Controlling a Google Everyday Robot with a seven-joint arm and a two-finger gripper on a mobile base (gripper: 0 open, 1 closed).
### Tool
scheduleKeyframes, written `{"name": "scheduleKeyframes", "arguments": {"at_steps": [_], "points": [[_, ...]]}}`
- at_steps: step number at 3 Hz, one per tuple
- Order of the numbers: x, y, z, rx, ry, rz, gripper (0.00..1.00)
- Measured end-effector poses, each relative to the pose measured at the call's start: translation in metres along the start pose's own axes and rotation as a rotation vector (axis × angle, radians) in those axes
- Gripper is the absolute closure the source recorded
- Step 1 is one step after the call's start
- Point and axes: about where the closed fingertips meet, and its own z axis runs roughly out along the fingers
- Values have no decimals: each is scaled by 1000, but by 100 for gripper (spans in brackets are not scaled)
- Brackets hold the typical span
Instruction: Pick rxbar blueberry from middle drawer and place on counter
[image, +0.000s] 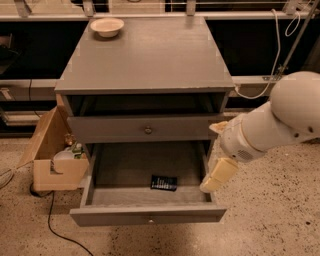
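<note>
The rxbar blueberry (164, 183), a dark flat bar with pale print, lies on the floor of the pulled-out middle drawer (120, 167), near its front centre. The drawer's front carries a small pale knob (150, 218). My gripper (216, 176), cream coloured at the end of the white arm (280, 117), hangs over the drawer's right wall, to the right of the bar and above it, not touching it. The counter (155, 55) is the grey top slab above.
A cream bowl (107, 26) stands at the counter's back left corner. A shut drawer with a brassy knob (148, 130) sits above the open one. An open cardboard box (52, 155) with bottles stands on the floor at left, with a black cable (50, 220) beside it.
</note>
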Motion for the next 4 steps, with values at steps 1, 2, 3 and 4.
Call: {"name": "scheduleKeyframes", "arguments": {"at_steps": [1, 2, 3, 4], "points": [[26, -22, 42, 6, 26, -10, 0], [52, -45, 83, -10, 15, -2, 0], [71, -60, 127, -59, -10, 20, 0], [80, -64, 179, -114, -37, 38, 0]]}}
